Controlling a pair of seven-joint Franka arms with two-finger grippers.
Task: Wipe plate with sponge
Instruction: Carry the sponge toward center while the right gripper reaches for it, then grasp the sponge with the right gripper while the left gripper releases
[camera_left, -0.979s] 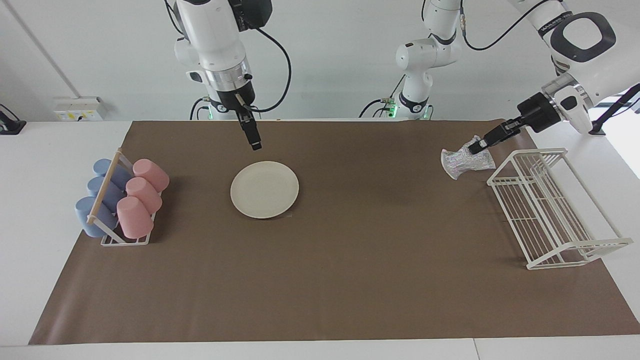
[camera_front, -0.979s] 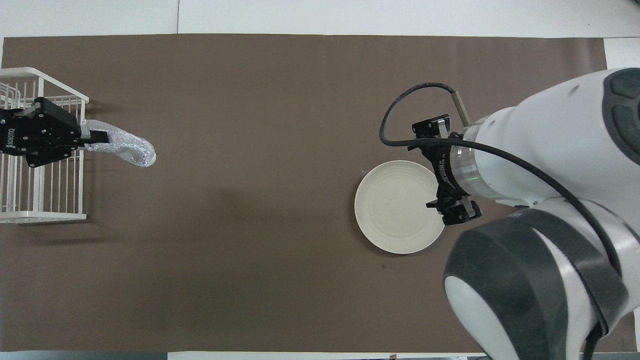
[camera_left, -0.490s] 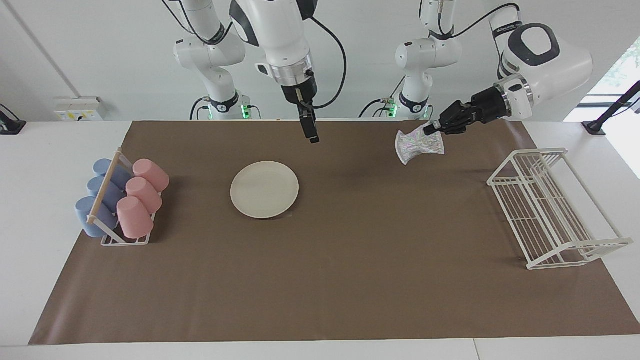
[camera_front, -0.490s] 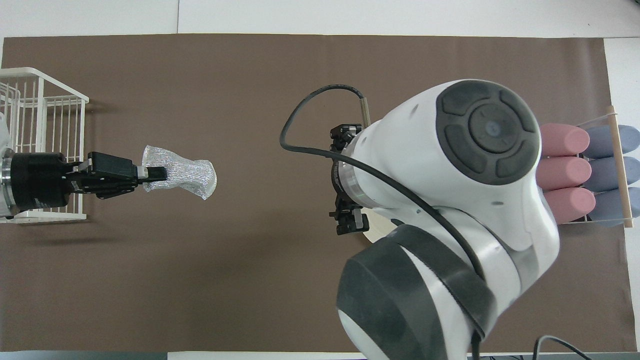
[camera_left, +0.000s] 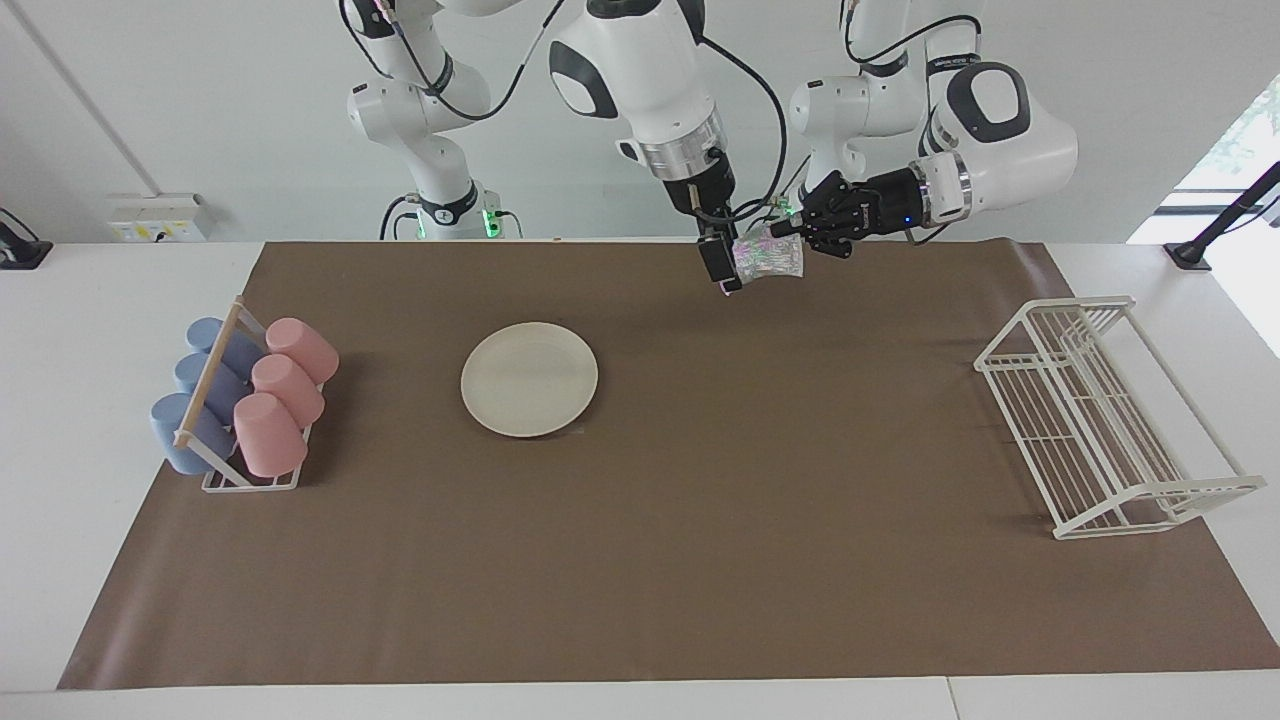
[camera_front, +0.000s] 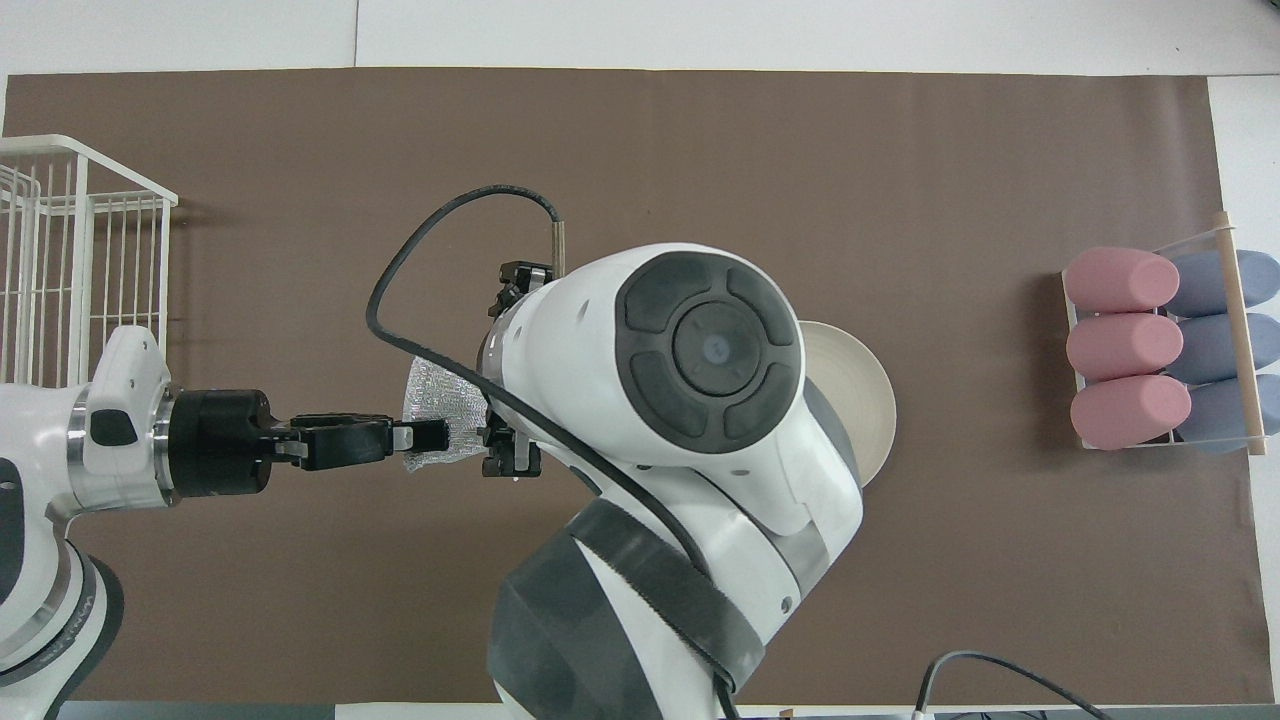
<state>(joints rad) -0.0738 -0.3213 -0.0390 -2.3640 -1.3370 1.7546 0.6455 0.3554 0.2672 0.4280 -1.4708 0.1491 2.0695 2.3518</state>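
Your left gripper (camera_left: 790, 228) is clamped on the sponge (camera_left: 768, 258) in mid-air, close to your right gripper (camera_left: 722, 268), spread wide, well apart from the plate (camera_left: 529, 379).

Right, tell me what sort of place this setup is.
Probably a robotics lab staged as a dishwashing bench: two white arms mounted at a table covered by a brown mat, with a plate, a rack of pink and blue cups and a white wire rack.

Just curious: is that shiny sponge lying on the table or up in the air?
In the air: the sponge hangs from the shut left gripper.
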